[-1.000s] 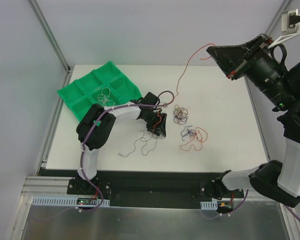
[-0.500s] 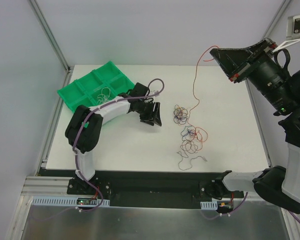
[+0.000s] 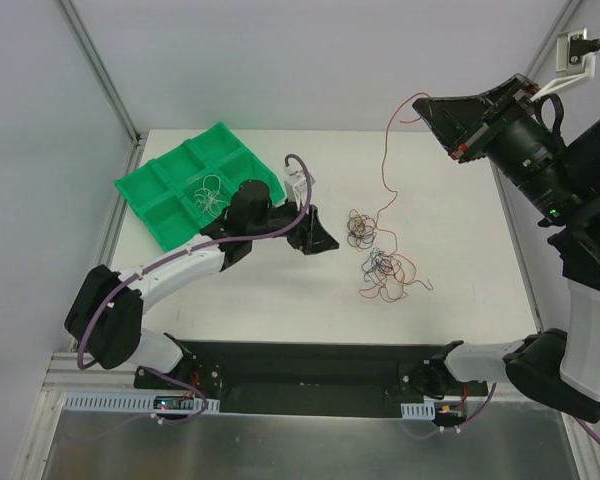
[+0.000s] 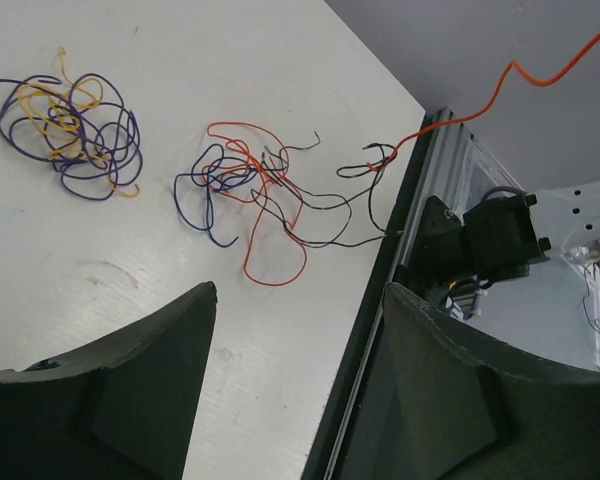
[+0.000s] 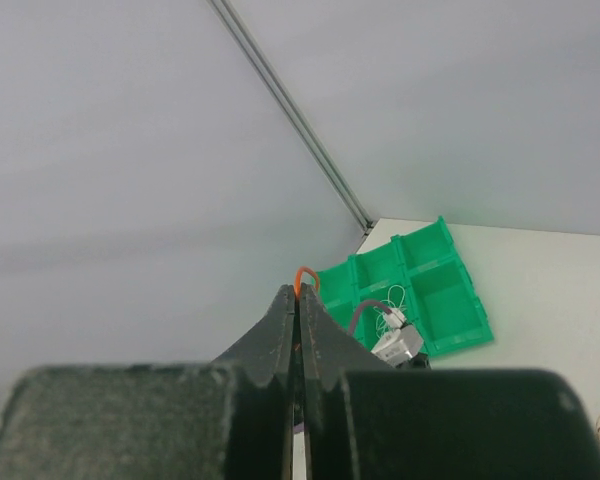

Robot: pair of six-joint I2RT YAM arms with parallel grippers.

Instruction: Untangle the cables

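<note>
White table (image 3: 460, 200), grey walls (image 3: 280, 60), green tray (image 3: 158, 178) at 10 o'clock. Cables (image 3: 380, 268) clumped right of centre, pile running 12-to-6; one red wire (image 3: 384, 150) rises toward 1 o'clock, pinched in the closed right gripper (image 3: 421, 98). Left gripper (image 3: 315, 240) spread wide, empty, at the pile's 9 o'clock.

**Bench layout, read from the tray**

The tray (image 3: 217, 145) sits at the far-left corner of the bench (image 3: 460, 200), a wire bundle (image 3: 209, 193) in one near-side compartment. Right of the tray come the left fingers (image 3: 318, 238), then the far clump (image 3: 360, 228) with the near clump (image 3: 385, 272) before it. Farther right, a single wire (image 3: 385, 160) runs up from the near clump to the right fingers (image 3: 440, 105).
</note>
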